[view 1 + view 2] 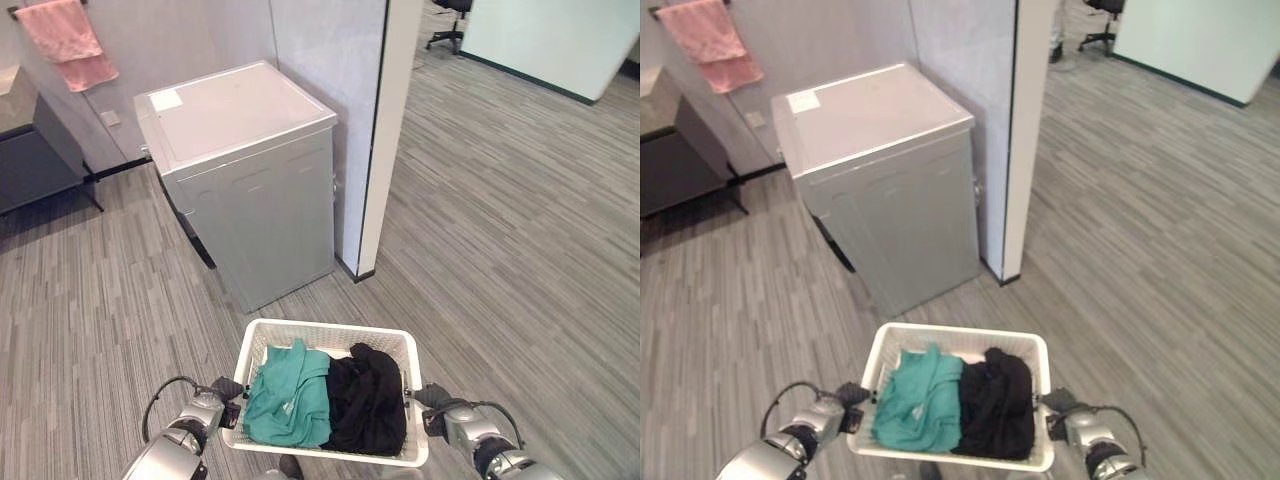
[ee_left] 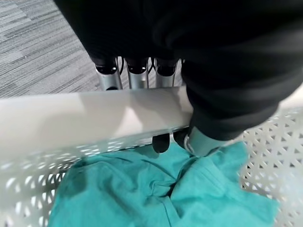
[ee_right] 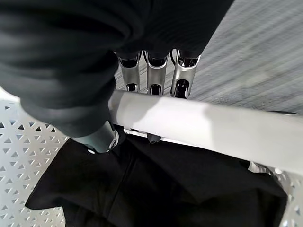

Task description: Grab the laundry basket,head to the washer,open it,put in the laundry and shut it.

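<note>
I carry a white perforated laundry basket low in front of me, off the floor. It holds a teal garment on its left and a black garment on its right. My left hand is shut on the basket's left rim, fingers curled under it and thumb inside. My right hand is shut on the right rim the same way. The silver-grey washer stands ahead and to the left, its lid down, beside a white partition wall.
A pink towel hangs on the wall at the far left above a dark cabinet. An office chair stands far back. Striped grey carpet stretches wide to the right of the partition and in front of the washer.
</note>
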Controlling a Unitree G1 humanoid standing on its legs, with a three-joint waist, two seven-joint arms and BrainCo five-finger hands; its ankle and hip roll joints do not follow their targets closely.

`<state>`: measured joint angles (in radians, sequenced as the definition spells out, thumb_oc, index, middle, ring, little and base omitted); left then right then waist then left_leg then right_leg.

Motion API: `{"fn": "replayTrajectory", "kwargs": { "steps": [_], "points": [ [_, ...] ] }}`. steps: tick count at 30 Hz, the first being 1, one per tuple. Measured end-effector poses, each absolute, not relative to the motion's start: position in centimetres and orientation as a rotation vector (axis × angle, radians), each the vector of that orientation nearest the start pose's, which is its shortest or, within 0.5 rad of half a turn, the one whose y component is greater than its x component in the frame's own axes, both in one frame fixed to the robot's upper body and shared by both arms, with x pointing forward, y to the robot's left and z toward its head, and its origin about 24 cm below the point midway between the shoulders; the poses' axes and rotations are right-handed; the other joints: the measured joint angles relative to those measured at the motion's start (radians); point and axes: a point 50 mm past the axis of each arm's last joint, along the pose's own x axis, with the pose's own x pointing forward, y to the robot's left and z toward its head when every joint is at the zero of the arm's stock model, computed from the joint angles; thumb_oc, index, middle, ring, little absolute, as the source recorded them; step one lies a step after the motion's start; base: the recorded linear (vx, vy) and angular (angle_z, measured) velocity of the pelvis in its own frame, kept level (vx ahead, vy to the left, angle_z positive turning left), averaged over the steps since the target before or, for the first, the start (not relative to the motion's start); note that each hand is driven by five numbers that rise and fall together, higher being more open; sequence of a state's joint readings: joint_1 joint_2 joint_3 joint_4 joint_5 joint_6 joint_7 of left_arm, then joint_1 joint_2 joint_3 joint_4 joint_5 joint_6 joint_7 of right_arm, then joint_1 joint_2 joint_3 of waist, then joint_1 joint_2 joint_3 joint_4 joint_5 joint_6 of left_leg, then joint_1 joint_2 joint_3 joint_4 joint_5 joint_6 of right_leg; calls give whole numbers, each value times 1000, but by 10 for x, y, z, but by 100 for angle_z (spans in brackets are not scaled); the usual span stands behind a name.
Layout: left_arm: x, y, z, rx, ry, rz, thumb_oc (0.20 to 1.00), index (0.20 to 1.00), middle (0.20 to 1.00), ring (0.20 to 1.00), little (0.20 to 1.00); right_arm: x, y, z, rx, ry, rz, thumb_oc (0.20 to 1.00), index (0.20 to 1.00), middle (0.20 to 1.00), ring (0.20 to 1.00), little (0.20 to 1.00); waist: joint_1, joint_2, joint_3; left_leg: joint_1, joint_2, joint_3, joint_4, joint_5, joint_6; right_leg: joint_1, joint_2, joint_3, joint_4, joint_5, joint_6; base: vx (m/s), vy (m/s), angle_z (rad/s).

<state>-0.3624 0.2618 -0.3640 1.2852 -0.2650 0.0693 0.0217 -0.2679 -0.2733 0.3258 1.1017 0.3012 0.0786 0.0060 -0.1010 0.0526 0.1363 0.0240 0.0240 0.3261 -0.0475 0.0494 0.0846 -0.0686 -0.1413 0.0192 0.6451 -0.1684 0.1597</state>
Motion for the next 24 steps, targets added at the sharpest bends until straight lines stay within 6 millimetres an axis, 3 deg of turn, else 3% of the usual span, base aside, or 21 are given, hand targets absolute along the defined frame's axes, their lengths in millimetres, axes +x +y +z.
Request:
{"fn": "replayTrajectory", "kwargs": {
  "steps": [1,2,3,4,5,6,7,9,12,13,15,16,18,19,21,22,23,24],
  "points": [
    [213,219,-120,290,1016,23,200,200,200,200,200,213,-209,-116,-188,929,19,200,200,200,200,200,-10,-3,2,12,-2,-13,-26,5,0,-3,7,3,-27,-47,-7,169,139,-2],
    [214,223,-118,297,1012,31,200,200,200,200,200,220,-206,-112,-194,908,32,200,200,200,200,200,-9,-8,17,25,16,-13,-45,3,-2,-51,71,-3,-140,-87,-36,159,106,9],
    [215,225,-117,300,1010,37,200,200,200,200,200,224,-204,-110,-192,890,37,200,200,200,200,200,-15,-5,26,29,28,-15,-45,6,-6,-69,98,-6,-204,-78,-58,148,88,0],
    [216,225,-117,299,1007,36,200,200,200,200,200,227,-204,-107,-194,871,41,200,200,200,200,200,-21,-12,26,33,32,-15,-45,2,-9,-103,130,-7,-266,-51,-84,144,72,3],
    [217,225,-116,299,1005,35,200,200,200,200,200,230,-204,-104,-198,856,44,200,200,200,200,200,-21,-17,30,45,38,-14,-45,-9,-25,-128,155,-3,-311,-14,-90,147,41,26],
    [217,224,-116,299,1005,34,200,200,200,200,200,231,-206,-102,-203,847,44,200,200,200,200,200,-33,-39,30,75,30,-44,-44,-20,-60,-128,164,-25,-429,142,-102,127,9,60],
    [219,219,-116,290,994,20,200,200,200,200,200,228,-211,-103,-210,854,32,200,200,200,200,200,-53,-41,32,91,28,-77,-42,-17,-85,-84,162,-65,-446,193,-163,128,-20,76],
    [222,213,-115,283,975,-7,200,200,200,200,200,227,-220,-102,-233,868,22,200,200,200,200,200,-48,-33,30,99,55,-114,-19,-21,-88,-25,184,-88,-490,183,-171,114,-25,43],
    [221,208,-117,275,979,-15,200,200,200,200,200,226,-225,-102,-256,874,23,200,200,200,200,200,-47,-29,29,93,33,-124,-6,-12,-101,61,201,-99,-609,204,-201,117,-34,13],
    [222,205,-117,269,976,-23,200,200,200,200,200,217,-229,-106,-260,900,18,200,200,200,200,200,-52,-27,26,75,26,-112,44,-12,-117,99,211,-118,-637,199,-204,61,-65,35],
    [223,203,-117,266,974,-26,200,200,200,200,200,214,-231,-108,-262,910,15,200,200,200,200,200,-50,-31,23,58,29,-123,80,-22,-132,105,211,-125,-641,193,-213,-16,-47,30],
    [226,202,-115,265,967,-28,200,200,200,200,200,217,-232,-105,-267,895,17,200,200,200,200,200,-50,-45,30,-51,23,-139,259,-27,-181,93,186,-135,-635,190,-233,-33,-7,20],
    [223,198,-118,258,981,-34,200,200,200,200,200,218,-235,-103,-279,893,13,200,200,200,200,200,-51,-51,33,-157,21,-158,413,-10,-234,90,152,-154,-638,201,-243,32,64,23],
    [223,198,-118,259,983,-34,200,200,200,200,200,217,-235,-104,-281,897,15,200,200,200,200,200,-57,-54,35,-175,37,-150,431,-8,-236,97,142,-166,-644,204,-248,103,137,27],
    [224,201,-117,266,989,-28,200,200,200,200,200,216,-233,-105,-280,903,22,200,200,200,200,200,-68,-57,35,-176,129,-63,316,-4,-224,114,150,-195,-669,199,-242,116,125,39],
    [225,200,-116,266,983,-30,200,200,200,200,200,216,-233,-105,-282,902,19,200,200,200,200,200,-72,-52,36,-165,159,-94,227,-1,-225,113,163,-194,-672,194,-241,188,228,21],
    [222,201,-118,266,993,-28,200,200,200,200,200,218,-232,-104,-281,898,20,200,200,200,200,200,-68,-44,35,-152,185,-171,141,2,-230,108,174,-188,-669,195,-242,262,407,-13],
    [220,201,-120,265,1005,-25,200,200,200,200,200,217,-232,-106,-281,906,20,200,200,200,200,200,-63,-32,31,-135,202,-262,67,39,-262,100,187,-177,-656,179,-225,320,515,-26]
  ]
}}
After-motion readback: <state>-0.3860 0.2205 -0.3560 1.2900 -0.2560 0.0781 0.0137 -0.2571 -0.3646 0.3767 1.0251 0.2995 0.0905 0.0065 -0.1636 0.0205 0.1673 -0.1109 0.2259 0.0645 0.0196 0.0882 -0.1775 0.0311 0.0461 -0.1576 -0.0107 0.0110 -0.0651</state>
